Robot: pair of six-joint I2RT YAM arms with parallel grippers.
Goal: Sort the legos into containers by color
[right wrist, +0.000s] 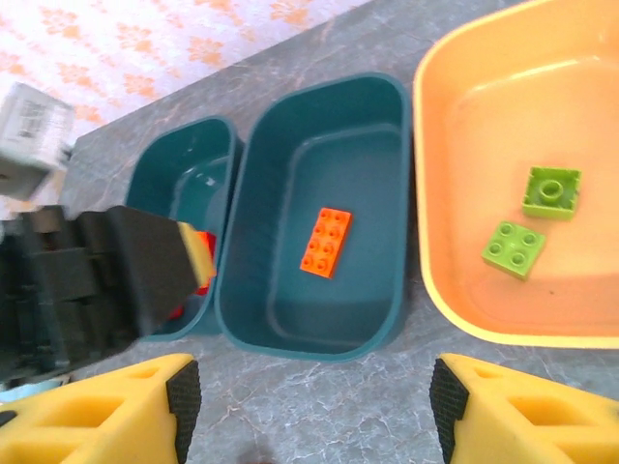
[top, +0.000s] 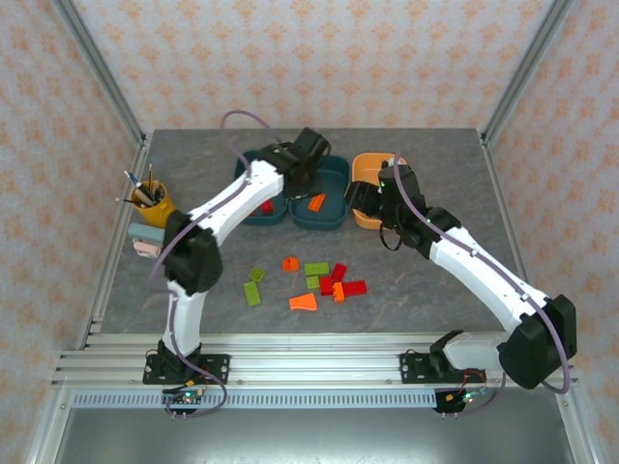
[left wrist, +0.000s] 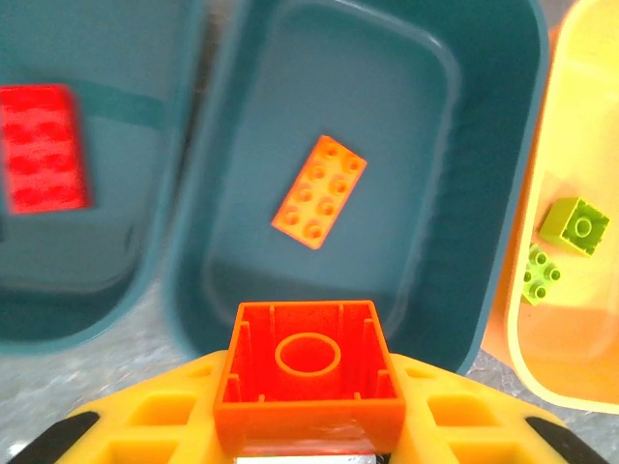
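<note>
The grey surface (top: 435, 155) is shut in by patterned walls (top: 319, 58) at the back and both sides, with a metal rail (top: 319, 362) along its near edge. A cup of pens (top: 155, 203) stands close to the left wall.

Three trays sit side by side at the far middle, rims almost touching: the left teal tray (right wrist: 184, 169), the middle teal tray (right wrist: 290, 319) and the orange tray (right wrist: 464, 126). Bare surface runs between the trays and the loose bricks (top: 327, 285), which lie in the near middle with the orange wedge (top: 304, 303) nearest the rail. More bare surface lies right of them.

The left fingers (right wrist: 196, 249) are closed tight on a square orange brick (left wrist: 309, 372), hollow side up, just over the near rim of the middle teal tray. That tray holds a long orange brick (right wrist: 326, 242). A red brick (left wrist: 41, 147) lies in the left teal tray, and two green bricks (right wrist: 551, 190) lie in the orange tray.

The right fingers (right wrist: 309, 411) stand wide apart near the trays' near side, holding and touching nothing.
</note>
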